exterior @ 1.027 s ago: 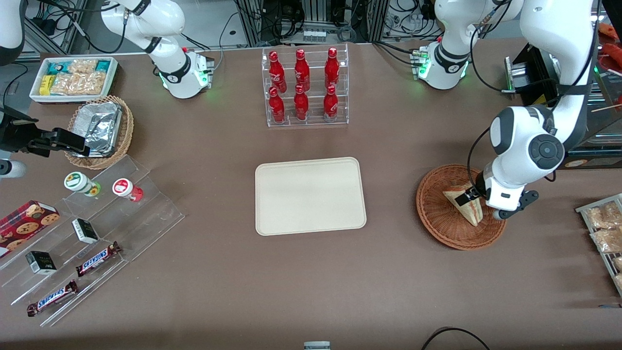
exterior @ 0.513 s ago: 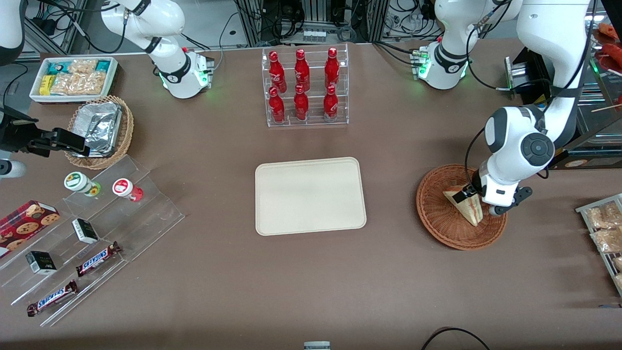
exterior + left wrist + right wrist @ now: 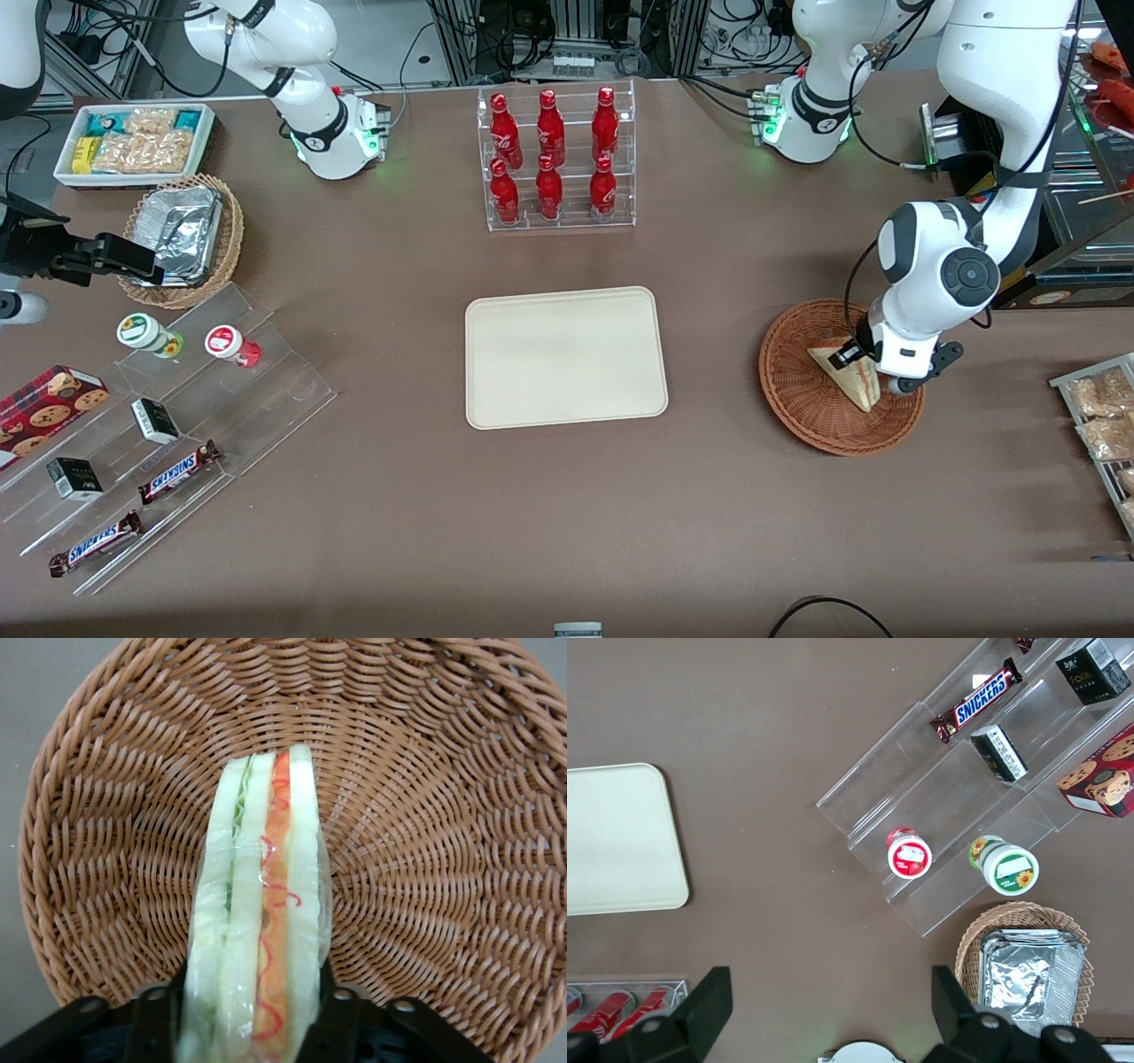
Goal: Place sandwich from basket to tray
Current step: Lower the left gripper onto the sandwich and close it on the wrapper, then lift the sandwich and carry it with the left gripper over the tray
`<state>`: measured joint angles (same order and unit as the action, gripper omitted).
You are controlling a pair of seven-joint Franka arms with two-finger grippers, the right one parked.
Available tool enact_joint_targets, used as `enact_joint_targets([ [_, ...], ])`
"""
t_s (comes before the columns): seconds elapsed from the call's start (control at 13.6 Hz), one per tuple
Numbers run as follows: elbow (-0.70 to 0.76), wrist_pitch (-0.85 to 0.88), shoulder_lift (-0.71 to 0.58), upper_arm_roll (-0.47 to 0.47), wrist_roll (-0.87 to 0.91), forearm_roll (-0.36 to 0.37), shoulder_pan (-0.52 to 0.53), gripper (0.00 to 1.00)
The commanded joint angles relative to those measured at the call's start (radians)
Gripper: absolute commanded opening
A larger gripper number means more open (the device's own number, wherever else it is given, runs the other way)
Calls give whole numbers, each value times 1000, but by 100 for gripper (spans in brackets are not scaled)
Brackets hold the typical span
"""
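Observation:
The sandwich [image 3: 852,379], a wrapped wedge of white bread with red and green layers, stands on edge in the reddish-brown wicker basket [image 3: 802,394] at the working arm's end of the table. My left gripper [image 3: 858,359] comes down on it from above. In the left wrist view the two black fingers [image 3: 341,1014] press against both bread faces of the sandwich [image 3: 261,895], with the basket's weave [image 3: 425,859] all around. The cream tray [image 3: 565,356] lies bare at the table's middle, well apart from the basket toward the parked arm's end.
A clear rack of red bottles [image 3: 556,159] stands farther from the camera than the tray. A wire rack of snack bags [image 3: 1103,416] sits beside the basket at the table's edge. Acrylic steps with candy bars [image 3: 168,416] and a foil-filled tan basket [image 3: 182,235] lie toward the parked arm's end.
The left arm's wrist has shifted a little toward the tray and farther from the camera. The sandwich stays in the same spot in the basket.

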<state>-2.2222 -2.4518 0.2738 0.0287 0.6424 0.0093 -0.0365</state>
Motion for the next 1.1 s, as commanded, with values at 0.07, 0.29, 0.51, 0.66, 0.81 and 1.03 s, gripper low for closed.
enact_joint_targets([
  [0.07,56,110,-48,2,22,6,-6,0],
  [0.29,153,261,-59,20,5,11,-13,0],
  [0.51,206,310,-59,94,9,8,-13,0],
  [0.66,239,312,-50,170,16,6,-13,0],
  [0.81,260,332,-31,249,17,0,-14,0],
  [1.03,337,333,47,362,61,-5,-37,0],
])
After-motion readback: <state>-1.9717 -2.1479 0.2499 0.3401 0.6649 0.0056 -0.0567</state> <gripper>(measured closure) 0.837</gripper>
